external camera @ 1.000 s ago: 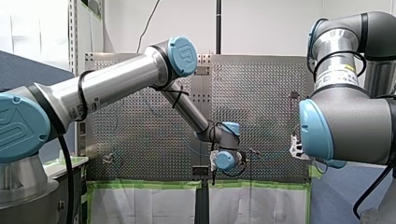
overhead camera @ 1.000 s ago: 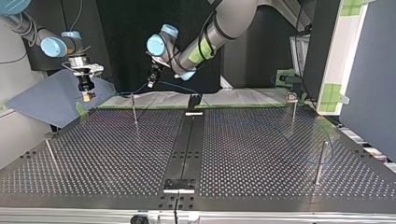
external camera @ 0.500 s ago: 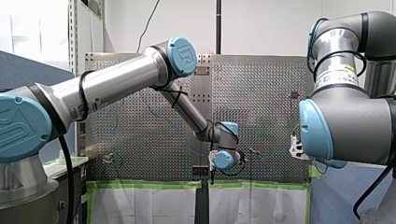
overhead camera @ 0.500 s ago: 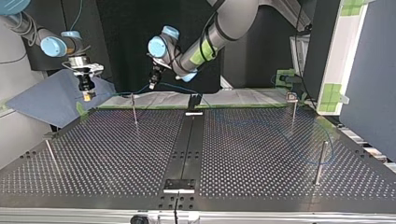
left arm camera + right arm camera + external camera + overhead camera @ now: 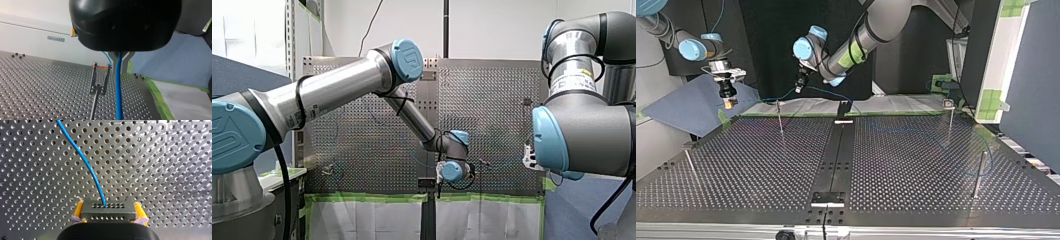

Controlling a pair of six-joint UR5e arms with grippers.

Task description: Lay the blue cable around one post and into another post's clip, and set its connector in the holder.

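Right wrist view: my right pincer is clamped, yellow pads either side, on the dark rectangular connector block, held above the perforated metal bench. The thin blue cable leaves the block's face and curves away over the holes. In the left wrist view I see my black left pincer with its metal fingers closed on that cable, which hangs just beside the slim metal post with a forked clip, outside the fork.

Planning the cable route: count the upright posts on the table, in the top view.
4: far-left post, far-right post, near-right post, near-left post. None seems hidden, though the far edge is dim.
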